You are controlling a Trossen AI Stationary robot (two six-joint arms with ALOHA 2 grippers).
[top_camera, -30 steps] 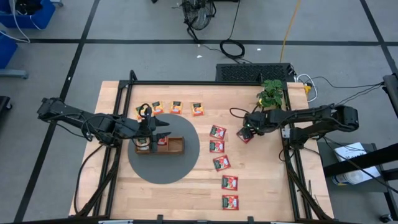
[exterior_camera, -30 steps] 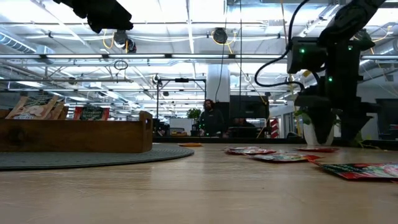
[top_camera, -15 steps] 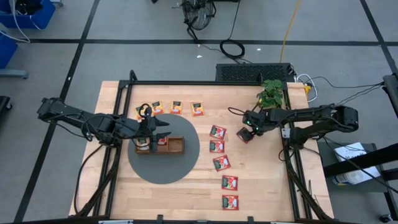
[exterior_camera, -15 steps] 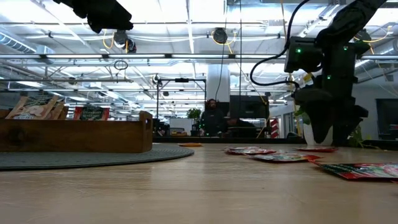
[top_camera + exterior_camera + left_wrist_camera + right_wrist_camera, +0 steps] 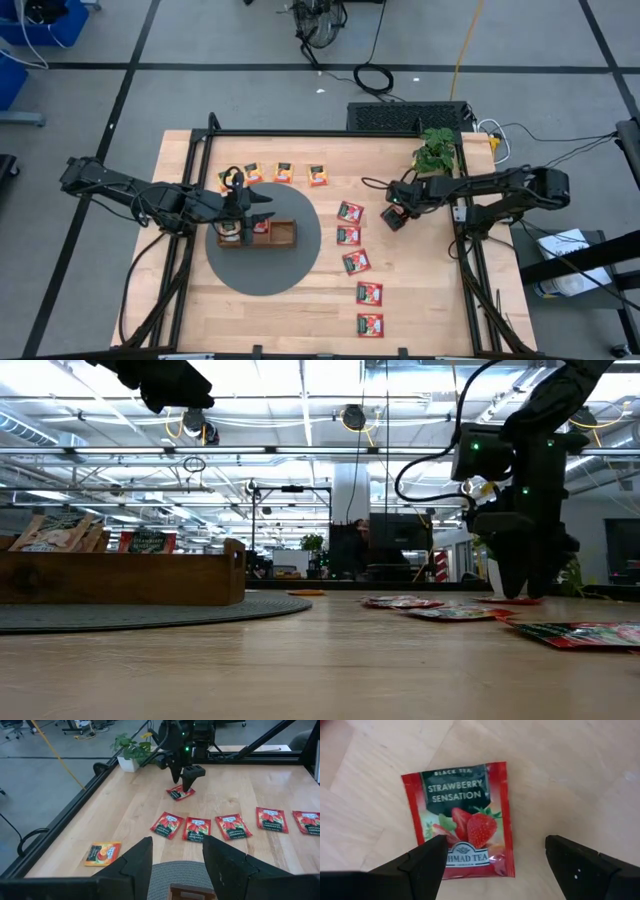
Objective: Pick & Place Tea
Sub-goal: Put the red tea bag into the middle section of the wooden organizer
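Observation:
A red strawberry tea packet [image 5: 460, 820] lies flat on the wooden table at the right. My right gripper [image 5: 502, 865] hovers over it, pointing down and open, one finger at the packet's near corner and the other off to its side. The same gripper [image 5: 188, 784] shows above the packet [image 5: 180, 793] in the left wrist view. My left gripper [image 5: 172, 865] waits open and bare above the wooden tray [image 5: 258, 233], which holds several packets [image 5: 60, 532]. Several more red packets [image 5: 356, 262] lie in a row.
The tray stands on a round grey mat [image 5: 290, 265]. Several orange packets [image 5: 284, 172] lie along the far side of the table. A potted plant [image 5: 435, 150] stands at the far right corner. A black frame rail [image 5: 475, 290] runs along the table's edges.
My right gripper has rolled about its own pointing line and tipped steeper downward over the red packet, staying open. The packet has not moved.

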